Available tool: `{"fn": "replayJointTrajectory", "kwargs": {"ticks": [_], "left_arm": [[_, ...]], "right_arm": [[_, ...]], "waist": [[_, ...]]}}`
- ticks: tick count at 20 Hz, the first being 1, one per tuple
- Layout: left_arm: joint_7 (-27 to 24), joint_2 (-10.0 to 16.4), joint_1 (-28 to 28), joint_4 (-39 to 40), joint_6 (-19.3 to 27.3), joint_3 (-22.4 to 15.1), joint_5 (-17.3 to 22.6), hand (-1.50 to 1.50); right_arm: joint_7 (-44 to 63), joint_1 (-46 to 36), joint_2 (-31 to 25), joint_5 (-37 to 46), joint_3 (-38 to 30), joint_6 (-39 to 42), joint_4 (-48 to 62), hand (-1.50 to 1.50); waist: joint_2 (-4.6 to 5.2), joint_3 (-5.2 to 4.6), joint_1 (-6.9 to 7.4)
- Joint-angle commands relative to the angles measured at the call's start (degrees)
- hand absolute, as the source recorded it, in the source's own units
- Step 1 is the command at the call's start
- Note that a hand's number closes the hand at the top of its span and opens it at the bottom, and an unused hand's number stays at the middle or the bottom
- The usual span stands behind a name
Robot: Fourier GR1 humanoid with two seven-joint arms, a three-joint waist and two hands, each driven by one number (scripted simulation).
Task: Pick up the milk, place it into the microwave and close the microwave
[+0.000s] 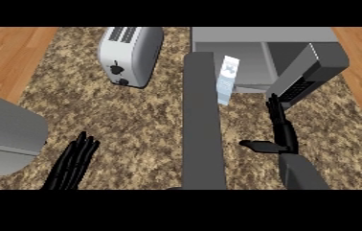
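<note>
The milk (226, 79), a tall white and blue carton, stands upright at the mouth of the microwave (283, 36), just right of its door. I cannot tell whether its base rests inside the cavity or on the counter in front. The microwave door (203, 124) is swung wide open, a long grey slab reaching toward me. My right hand (280, 129) is open, fingers straight and thumb spread left. It is to the right of the milk and nearer to me, apart from it and holding nothing. My left hand (72, 163) rests open at the lower left.
A silver toaster (130, 52) stands at the back left on the speckled counter (134, 115). A grey rounded object (17, 136) pokes in at the left edge. The microwave's dark control panel (311, 72) lies just beyond my right hand. Wooden floor (17, 57) shows past the counter's left side.
</note>
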Motion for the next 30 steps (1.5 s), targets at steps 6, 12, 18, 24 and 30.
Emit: {"fn": "replayJointTrajectory", "kwargs": {"ticks": [6, 12, 18, 24, 30], "left_arm": [[3.11, -0.40, -12.02, 7.55, -0.70, -3.06, -5.11, 1.50], [1.96, -0.69, -13.31, 13.14, -2.66, -6.12, -5.41, 1.50], [2.26, -1.52, -20.37, 20.05, -4.67, -8.63, -7.45, 1.50], [8.10, -3.37, -28.54, 29.98, -7.64, -13.80, -7.38, 1.50], [0.94, -3.45, -33.74, 38.64, -1.78, -20.13, -11.98, 1.50]], "right_arm": [[-3.79, 12.27, 1.12, -1.75, 3.33, 10.38, -10.34, -1.50], [-1.36, 23.32, 1.94, -4.43, 5.70, 12.61, -23.46, -1.50], [-0.73, 30.47, 0.95, -6.14, 7.38, 13.40, -31.70, -1.50], [-0.76, 39.02, -0.05, -7.29, 9.10, 14.47, -38.35, -1.50], [-0.96, 46.19, -2.24, -10.42, 10.58, 18.14, -47.99, -1.50]], "waist": [[0.11, 0.06, -0.73], [0.09, 0.03, -0.61], [0.22, 0.08, -0.31], [0.31, 0.07, -1.15], [0.25, 0.05, -0.90]]}}
